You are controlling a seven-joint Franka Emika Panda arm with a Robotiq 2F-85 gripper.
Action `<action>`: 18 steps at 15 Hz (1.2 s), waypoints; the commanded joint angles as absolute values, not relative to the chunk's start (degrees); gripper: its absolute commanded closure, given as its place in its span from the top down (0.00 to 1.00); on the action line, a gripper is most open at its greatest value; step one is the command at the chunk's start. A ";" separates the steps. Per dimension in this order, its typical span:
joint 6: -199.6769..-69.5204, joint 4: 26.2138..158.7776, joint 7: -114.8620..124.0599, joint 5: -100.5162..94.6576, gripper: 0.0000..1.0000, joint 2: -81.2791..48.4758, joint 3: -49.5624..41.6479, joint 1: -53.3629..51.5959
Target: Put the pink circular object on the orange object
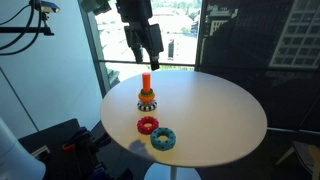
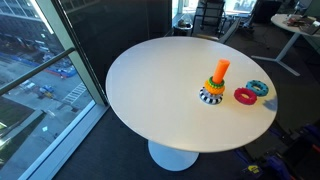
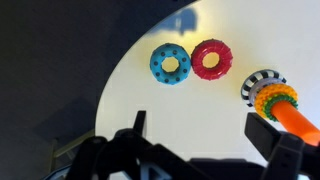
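The pink scalloped ring (image 1: 148, 125) lies flat on the round white table (image 1: 215, 105); it also shows in an exterior view (image 2: 245, 96) and in the wrist view (image 3: 211, 59). The orange peg (image 1: 146, 83) stands upright on its base of multicoloured rings, seen too in an exterior view (image 2: 220, 70) and at the right edge of the wrist view (image 3: 295, 118). My gripper (image 1: 148, 50) hangs open and empty high above the peg. In the wrist view its fingers (image 3: 200, 130) are spread wide, the right one overlapping the peg.
A blue scalloped ring (image 1: 163, 138) lies beside the pink one, also in an exterior view (image 2: 258, 88) and the wrist view (image 3: 170, 64). Windows stand behind the table. A desk and chair (image 2: 295, 30) stand further off.
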State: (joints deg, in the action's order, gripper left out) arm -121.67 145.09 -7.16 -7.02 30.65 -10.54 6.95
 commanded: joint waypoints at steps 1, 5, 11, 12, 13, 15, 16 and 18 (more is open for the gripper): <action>-119.47 142.77 -7.02 -5.95 1.00 25.17 -9.38 6.60; -121.19 143.92 -5.86 -6.73 1.00 20.71 -7.83 6.52; -129.59 146.77 -4.52 -7.86 1.00 14.83 -5.25 5.43; -131.51 147.17 -3.88 -8.36 1.00 13.94 -4.75 5.37; -132.77 147.34 -3.31 -8.72 1.00 13.11 -4.32 5.31; -131.45 147.11 -5.11 -7.41 1.00 13.24 -4.66 5.30; -131.82 147.16 -4.88 -7.46 1.00 12.57 -4.34 5.18; -132.10 147.15 -4.82 -7.46 1.00 12.02 -4.17 5.06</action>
State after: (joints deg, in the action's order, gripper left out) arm -132.19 147.20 -4.86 -7.43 12.00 -4.00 5.25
